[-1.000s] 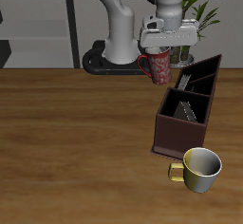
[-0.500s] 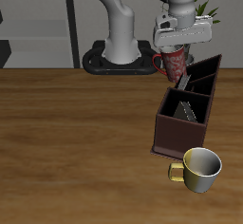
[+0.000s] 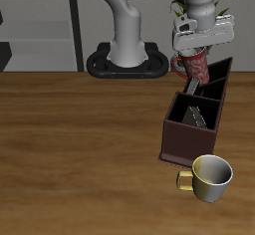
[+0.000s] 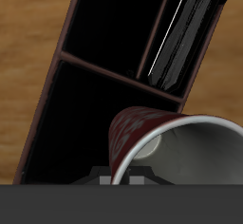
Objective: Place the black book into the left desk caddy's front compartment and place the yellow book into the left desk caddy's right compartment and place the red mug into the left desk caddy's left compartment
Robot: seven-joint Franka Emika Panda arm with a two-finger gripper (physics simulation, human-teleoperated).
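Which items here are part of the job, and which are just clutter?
Job items:
- red mug, held by the end effector above the caddy
- left desk caddy
- yellow book, inside the right compartment
- black book, standing in a caddy section

Clutter:
- yellow-gold mug near the table's front edge
- potted plant behind the robot

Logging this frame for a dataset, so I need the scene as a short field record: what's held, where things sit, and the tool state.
held: red mug, tilted, above the caddy's far end
tool: shut on the mug's rim
left desk caddy: dark brown, on the table
inside caddy: a book leaning in the large compartment
other: yellow-gold mug, upright near the table's front edge
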